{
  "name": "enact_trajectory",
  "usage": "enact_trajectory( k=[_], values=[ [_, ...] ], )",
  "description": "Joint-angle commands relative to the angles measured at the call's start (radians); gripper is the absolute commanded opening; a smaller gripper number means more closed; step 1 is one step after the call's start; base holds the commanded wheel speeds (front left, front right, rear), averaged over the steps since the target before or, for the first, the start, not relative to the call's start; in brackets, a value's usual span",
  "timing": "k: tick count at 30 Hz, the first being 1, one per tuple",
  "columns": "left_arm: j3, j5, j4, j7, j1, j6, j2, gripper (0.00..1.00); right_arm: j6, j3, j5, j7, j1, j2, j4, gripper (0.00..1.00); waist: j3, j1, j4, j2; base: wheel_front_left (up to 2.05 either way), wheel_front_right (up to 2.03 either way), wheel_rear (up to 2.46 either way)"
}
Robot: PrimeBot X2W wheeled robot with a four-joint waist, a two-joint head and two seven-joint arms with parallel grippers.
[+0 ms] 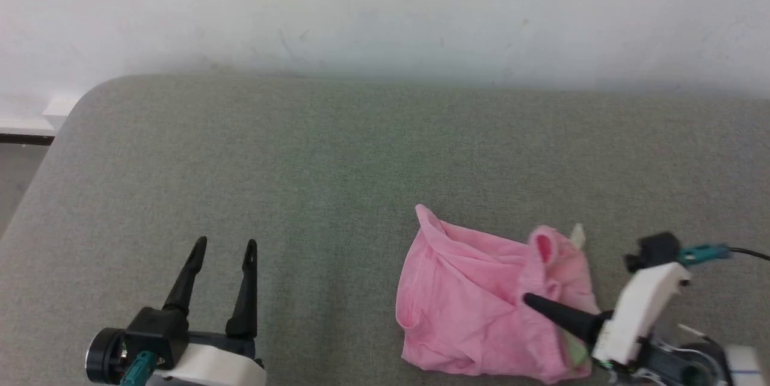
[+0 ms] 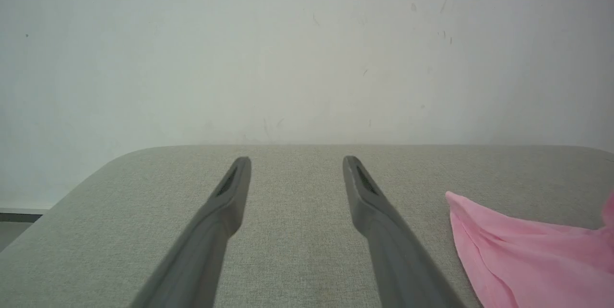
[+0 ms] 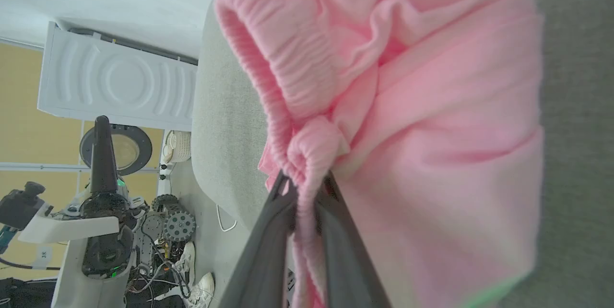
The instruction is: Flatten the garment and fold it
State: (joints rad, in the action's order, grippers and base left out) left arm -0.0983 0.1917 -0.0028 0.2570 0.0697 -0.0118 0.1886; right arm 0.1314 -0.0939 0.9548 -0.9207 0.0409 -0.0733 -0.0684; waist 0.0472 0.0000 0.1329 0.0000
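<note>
On the cushion (image 1: 301,163) | right gripper (image 1: 528,300) clamps garment (image 1: 463,302) at elastic edge | left gripper (image 1: 225,246) hovers wide apart, empty

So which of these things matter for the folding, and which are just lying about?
Job: garment; right gripper shut on its elastic edge; open left gripper; grey padded surface.
Lying about: white appliance; shoes.

Pink garment (image 1: 475,302) crumpled on grey surface, elastic edge bunched, tag showing.
</note>
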Motion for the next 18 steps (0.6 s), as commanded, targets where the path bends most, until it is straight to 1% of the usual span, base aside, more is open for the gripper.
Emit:
enact_trajectory(
  k=[1, 6, 7, 8, 9, 11, 14, 16, 18],
  values=[
    [0.003, -0.008, 0.006, 0.005, -0.009, -0.009, -0.007, 1.0, -0.001, 0.037, 0.007, 0.024, 0.026, 0.009, -0.016, 0.0, 0.003, 0.0, 0.006, 0.0, 0.0, 0.0, 0.0],
    [-0.002, -0.01, 0.015, 0.005, -0.025, -0.021, -0.019, 1.0, -0.001, 0.21, -0.023, 0.16, 0.094, 0.021, -0.128, 0.0, 0.013, 0.0, 0.026, 0.0, 0.0, 0.0, 0.0],
    [-0.003, -0.01, 0.017, 0.005, -0.028, -0.023, -0.023, 1.0, -0.001, 0.241, -0.034, 0.193, 0.105, 0.021, -0.156, 0.15, 0.015, 0.0, 0.031, 0.0, 0.0, 0.0, 0.0],
    [-0.004, -0.011, 0.02, 0.005, -0.031, -0.025, -0.026, 1.0, -0.001, 0.271, -0.049, 0.232, 0.117, 0.022, -0.183, 0.56, 0.016, 0.0, 0.036, 0.0, 0.0, 0.0, 0.0],
    [-0.004, -0.012, 0.022, 0.005, -0.031, -0.026, -0.029, 1.0, -0.001, 0.303, -0.058, 0.265, 0.129, 0.022, -0.206, 1.0, 0.016, 0.0, 0.038, 0.0, 0.0, 0.0, 0.0],
    [-0.002, -0.011, 0.028, 0.005, -0.029, -0.028, -0.035, 1.0, -0.001, 0.367, -0.045, 0.321, 0.148, 0.023, -0.239, 1.0, 0.016, 0.0, 0.041, 0.0, 0.0, 0.0, 0.0],
    [0.004, -0.014, 0.032, 0.005, -0.024, -0.029, -0.042, 1.0, -0.001, 0.442, -0.037, 0.402, 0.179, 0.022, -0.253, 1.0, 0.015, 0.0, 0.039, 0.0, 0.0, 0.0, 0.0],
    [0.007, -0.016, 0.033, 0.005, -0.021, -0.03, -0.045, 1.0, -0.001, 0.492, -0.068, 0.458, 0.202, -0.002, -0.245, 1.0, 0.013, 0.0, 0.035, 0.0, 0.0, 0.0, 0.0],
    [0.012, -0.019, 0.033, 0.005, -0.019, -0.03, -0.048, 1.0, -0.001, 0.544, -0.127, 0.521, 0.223, -0.047, -0.223, 1.0, 0.01, 0.0, 0.027, 0.0, 0.0, 0.0, 0.0]
  ],
)
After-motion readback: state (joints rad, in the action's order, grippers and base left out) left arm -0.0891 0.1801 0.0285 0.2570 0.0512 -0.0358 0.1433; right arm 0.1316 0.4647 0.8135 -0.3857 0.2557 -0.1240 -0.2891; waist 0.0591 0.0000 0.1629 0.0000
